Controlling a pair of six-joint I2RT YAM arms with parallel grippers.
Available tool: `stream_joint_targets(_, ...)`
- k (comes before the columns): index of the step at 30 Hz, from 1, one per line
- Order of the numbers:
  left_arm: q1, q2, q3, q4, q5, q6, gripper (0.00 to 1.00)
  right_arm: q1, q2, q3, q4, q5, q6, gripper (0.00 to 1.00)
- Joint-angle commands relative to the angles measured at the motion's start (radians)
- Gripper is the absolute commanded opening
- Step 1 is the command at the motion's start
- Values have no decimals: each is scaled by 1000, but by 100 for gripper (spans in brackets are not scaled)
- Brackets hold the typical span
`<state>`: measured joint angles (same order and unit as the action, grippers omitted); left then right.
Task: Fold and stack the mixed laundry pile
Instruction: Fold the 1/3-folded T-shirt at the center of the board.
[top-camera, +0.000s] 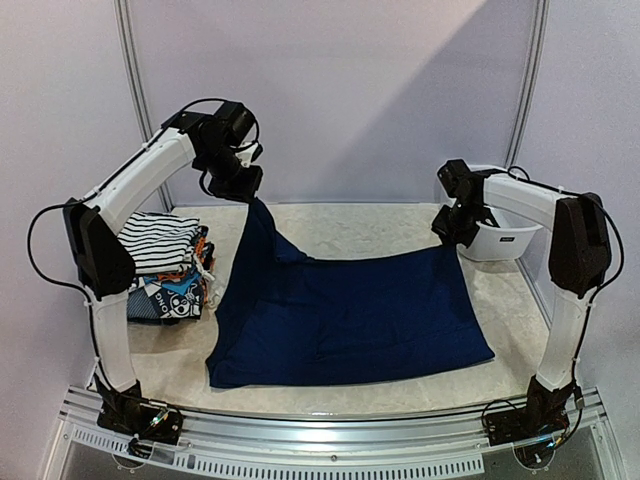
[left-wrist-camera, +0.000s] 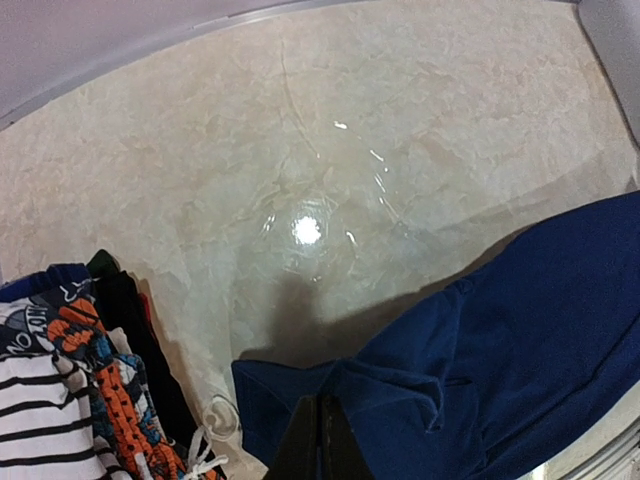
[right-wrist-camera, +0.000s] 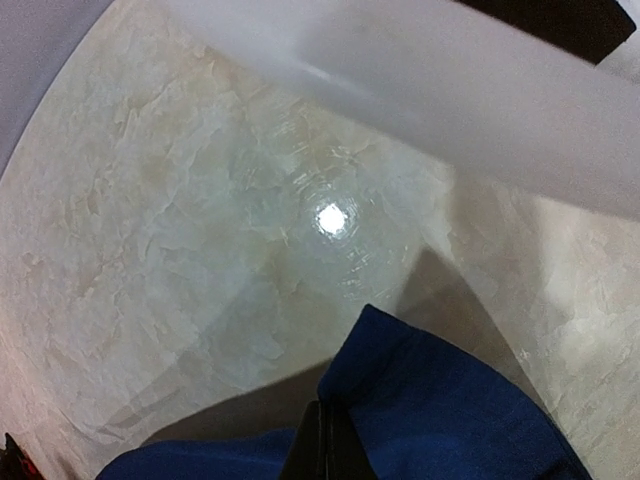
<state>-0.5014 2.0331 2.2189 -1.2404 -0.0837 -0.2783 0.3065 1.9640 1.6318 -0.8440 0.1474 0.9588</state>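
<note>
A navy blue garment (top-camera: 350, 310) lies spread across the middle of the table, with both far corners lifted off it. My left gripper (top-camera: 243, 188) is shut on the far left corner, holding it high so the cloth hangs in a steep fold. In the left wrist view the gripper (left-wrist-camera: 322, 402) pinches bunched navy cloth (left-wrist-camera: 520, 340). My right gripper (top-camera: 456, 228) is shut on the far right corner, held lower. The right wrist view shows that gripper (right-wrist-camera: 334, 408) closed on the navy corner (right-wrist-camera: 450, 420). A folded stack (top-camera: 165, 265) sits at the left, striped piece on top and cartoon print beneath.
A white tub (top-camera: 497, 237) stands at the back right, just behind my right gripper; its rim (right-wrist-camera: 450, 90) fills the top of the right wrist view, with a black (right-wrist-camera: 560, 20) label on its outside. The folded stack (left-wrist-camera: 60, 390) lies close beside the left arm. The back wall runs just behind the table.
</note>
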Motion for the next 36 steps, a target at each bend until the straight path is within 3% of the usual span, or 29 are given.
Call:
stream_joint_targets(1,-29,-83,-63,-39,53,-89,0,-6,-74,-63,1,-1,-12,0)
stream_joint_targets(20,-68,-396,-537,49,342,-399,0,-3,-255,-309,2,-14,-15,0)
stream_joint_targets(36,-106,-588,-905,189,473,-589,0,9,-333,-485,24,-14,4,0)
